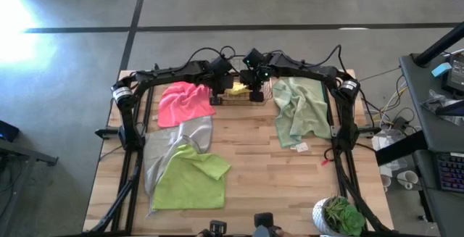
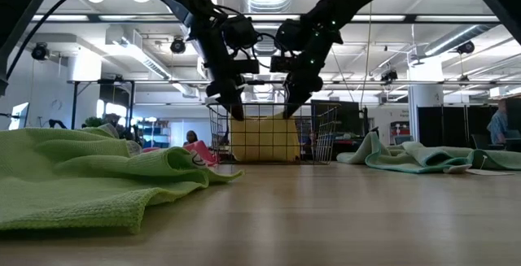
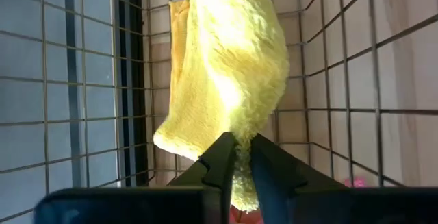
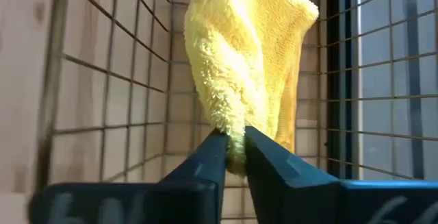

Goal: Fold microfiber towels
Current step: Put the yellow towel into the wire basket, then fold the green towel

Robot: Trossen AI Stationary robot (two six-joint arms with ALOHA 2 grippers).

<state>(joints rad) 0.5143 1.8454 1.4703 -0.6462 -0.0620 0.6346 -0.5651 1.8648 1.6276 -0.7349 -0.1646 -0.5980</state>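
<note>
Yellow towel (image 3: pixel 226 66) inside basket (image 2: pixel 326 140), pinched by left hand (image 3: pixel 236 157) and right hand (image 4: pixel 234 148)

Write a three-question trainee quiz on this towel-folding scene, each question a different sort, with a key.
1. True or false: the folded yellow microfiber towel hangs inside the copper wire basket.
2. Multiple choice: which cloth lies alone on the table's right side in the high view?
A. hot pink microfiber towel
B. lime green microfiber towel
C. pale sage green microfiber towel
3. Fill in: the left gripper and the right gripper each pinch an edge of the ____ towel.

Key: 1 true; 2 C; 3 yellow.
</note>
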